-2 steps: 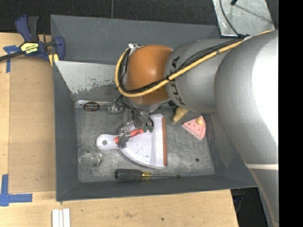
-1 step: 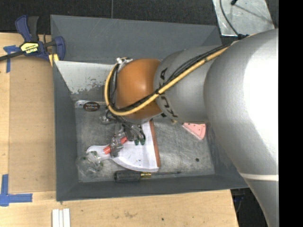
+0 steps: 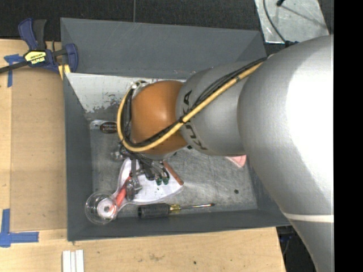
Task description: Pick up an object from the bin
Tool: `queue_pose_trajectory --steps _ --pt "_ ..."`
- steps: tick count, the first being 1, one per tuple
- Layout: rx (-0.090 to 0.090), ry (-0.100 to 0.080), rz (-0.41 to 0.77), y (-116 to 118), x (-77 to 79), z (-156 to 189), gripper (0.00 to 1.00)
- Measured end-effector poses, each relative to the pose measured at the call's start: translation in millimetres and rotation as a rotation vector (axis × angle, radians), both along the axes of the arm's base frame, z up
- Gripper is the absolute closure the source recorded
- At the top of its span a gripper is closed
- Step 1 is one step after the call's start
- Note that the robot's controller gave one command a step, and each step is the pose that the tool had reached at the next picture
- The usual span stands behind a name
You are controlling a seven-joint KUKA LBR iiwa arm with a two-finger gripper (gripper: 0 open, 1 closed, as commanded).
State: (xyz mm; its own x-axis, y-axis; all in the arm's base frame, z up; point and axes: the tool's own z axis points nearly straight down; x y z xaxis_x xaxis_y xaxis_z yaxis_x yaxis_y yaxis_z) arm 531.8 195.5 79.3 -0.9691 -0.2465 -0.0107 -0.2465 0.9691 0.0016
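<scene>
Gripper point(image 3: 143, 173), state not discernible, low over a flat white piece point(image 3: 161, 190) lying directly beneath it. Beside the gripper's tip: red strip point(image 3: 121, 195), clear round cup point(image 3: 101, 207), black-handled screwdriver point(image 3: 154, 211). Arm point(image 3: 215, 118) lettered "KUKA".

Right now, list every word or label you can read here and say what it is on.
"KUKA": dark letters on the grey arm, beside its orange cover.
No text can be read on the screwdriver or the other things in the bin.
</scene>
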Motion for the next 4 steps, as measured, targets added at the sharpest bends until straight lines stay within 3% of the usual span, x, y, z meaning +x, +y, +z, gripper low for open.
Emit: queue_pose_trajectory --steps 1,2,3,4 --pt "0.022 -0.043 -0.369 -30.4 -2.4 1.8 1.00" --pt "0.022 -0.043 -0.369 -30.4 -2.5 1.8 1.00" --pt "0.011 -0.024 -0.368 -28.8 -3.0 45.0 1.00" --pt "0.000 0.004 -0.425 -28.3 7.8 79.8 1.00"
